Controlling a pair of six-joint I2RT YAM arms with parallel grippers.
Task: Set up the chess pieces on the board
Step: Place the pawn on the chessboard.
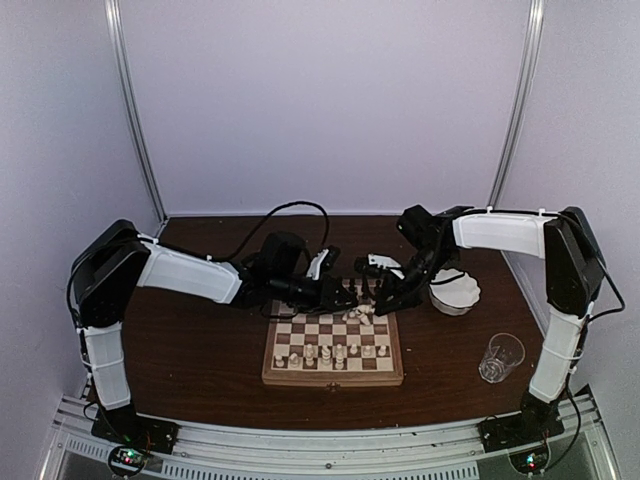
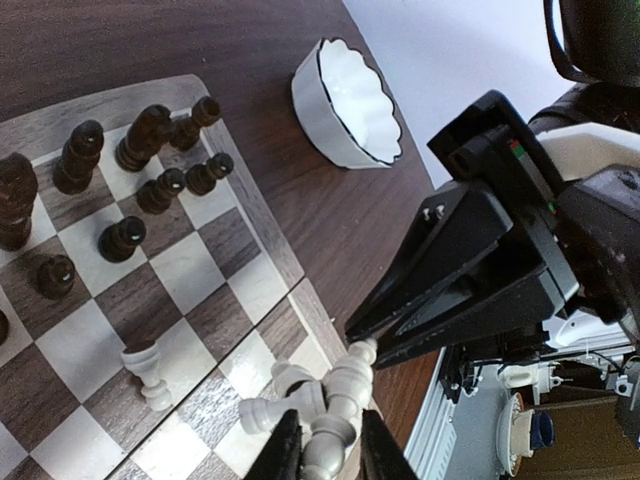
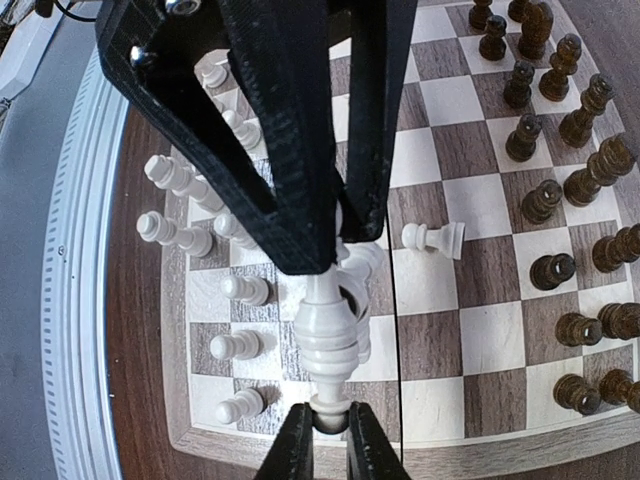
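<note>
Half-hidden white piece [image 3: 328, 335] is clasped by right hand, left hand closing on it.

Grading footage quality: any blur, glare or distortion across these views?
Top external: soft, low-detail, chess pieces barely separable. Left wrist: crisp on white piece and bowl, no blowout. Right wrist: left gripper a dark silhouette hiding much board; wide lens bows the table edge.

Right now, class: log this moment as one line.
left gripper: closing on white piece base; right gripper: shut on its top; piece over board
</note>
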